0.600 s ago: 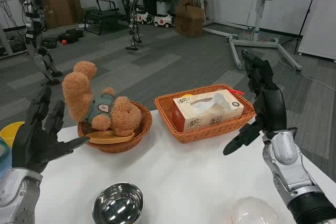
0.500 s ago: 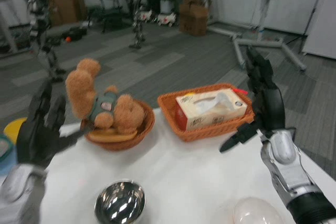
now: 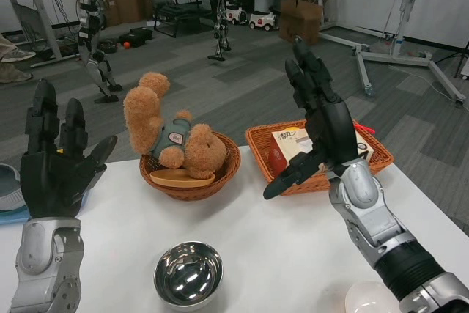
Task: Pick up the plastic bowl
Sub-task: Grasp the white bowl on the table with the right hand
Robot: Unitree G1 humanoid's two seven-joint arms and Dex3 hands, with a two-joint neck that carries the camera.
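We see bare white table point(image 3: 278, 254) between the steel bowl point(image 3: 187, 274) at front centre and the plastic bowl point(image 3: 374, 300) at the front right edge. Behind, a round basket point(image 3: 220, 174) with a teddy bear point(image 3: 172, 141) and a rectangular basket point(image 3: 377, 155) with a tissue box point(image 3: 287, 146) line the far side. Our right forearm point(image 3: 374, 229) hangs above the path to the plastic bowl
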